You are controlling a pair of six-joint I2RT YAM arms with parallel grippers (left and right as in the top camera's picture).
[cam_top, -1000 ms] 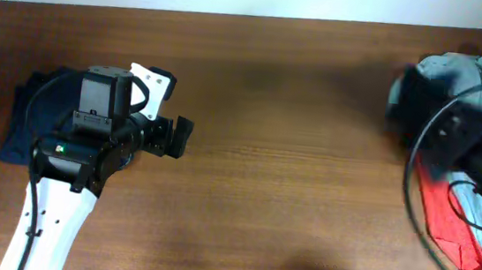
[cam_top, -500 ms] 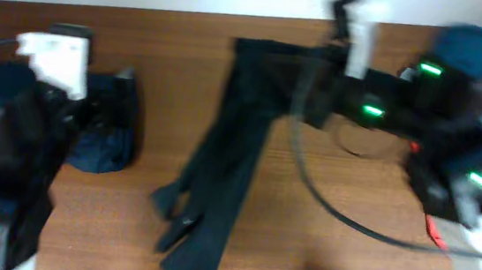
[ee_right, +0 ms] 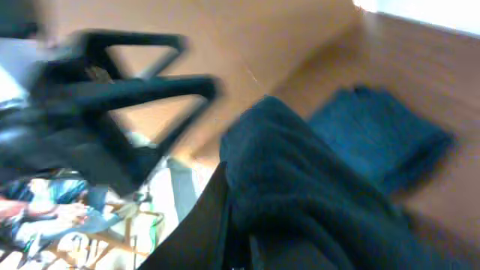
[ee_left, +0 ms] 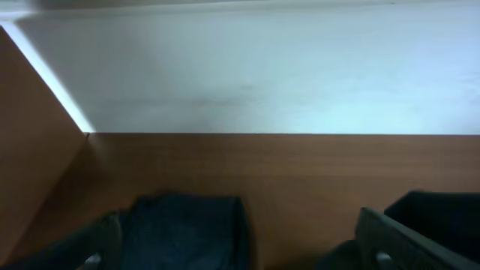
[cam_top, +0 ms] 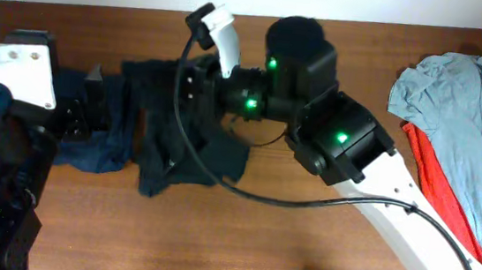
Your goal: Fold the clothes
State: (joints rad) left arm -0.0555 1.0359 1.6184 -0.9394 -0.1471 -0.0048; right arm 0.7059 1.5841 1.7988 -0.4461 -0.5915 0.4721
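The clothes, a black T-shirt (cam_top: 189, 141), hang bunched over the left-centre of the table. My right gripper (cam_top: 177, 85) reaches in from the right and is shut on the shirt's upper edge. In the right wrist view the black cloth (ee_right: 315, 202) fills the space at my right gripper (ee_right: 247, 255), whose fingers are buried in it. My left gripper (ee_left: 240, 259) is open, its fingers (ee_left: 97, 244) spread wide over a folded navy garment (ee_left: 184, 229). From above, the left gripper (cam_top: 93, 107) sits just left of the black shirt.
A navy garment (cam_top: 89, 149) lies on the table at the left, partly under the black shirt and the left arm. A light grey shirt (cam_top: 462, 94) and a red shirt (cam_top: 448, 195) are piled at the right edge. The wall runs along the back edge.
My right arm has swept from the pile at the right across to the left-centre, dragging the black T-shirt with it. The left arm has drawn back to the left edge, still open.
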